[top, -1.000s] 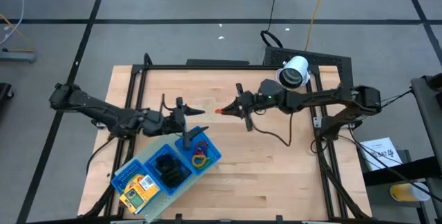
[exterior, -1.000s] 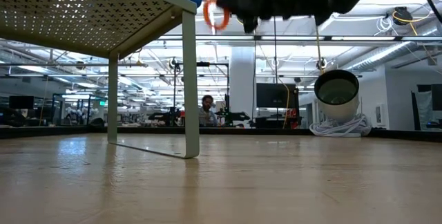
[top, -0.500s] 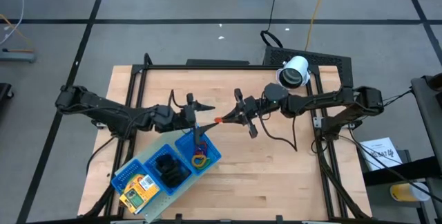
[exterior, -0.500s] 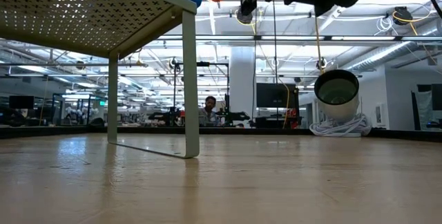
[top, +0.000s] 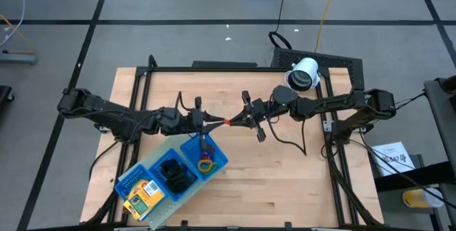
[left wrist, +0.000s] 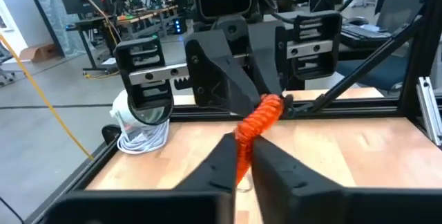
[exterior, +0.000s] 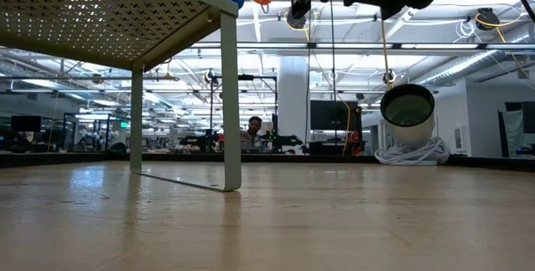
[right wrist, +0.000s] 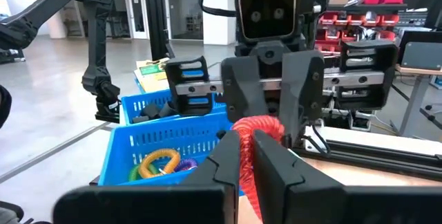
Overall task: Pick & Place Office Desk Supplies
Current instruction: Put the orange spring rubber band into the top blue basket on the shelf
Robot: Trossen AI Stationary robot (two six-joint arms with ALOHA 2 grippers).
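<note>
Here, above the worktop (top: 285,181), a handover is underway: going left to right, the blue tray (top: 142,177) with its sorted supplies sits under the left arm, whose left gripper (top: 211,122) has its fingers clenched on the orange ring (top: 226,122); the right gripper (top: 241,122) meets it nose to nose, fingers also clamped on the ring, presumably until the left grip is sure

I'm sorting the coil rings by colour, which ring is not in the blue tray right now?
The orange ring: both the left gripper and right gripper pinch it in mid-air; the others lie in the blue tray's end compartment.
</note>
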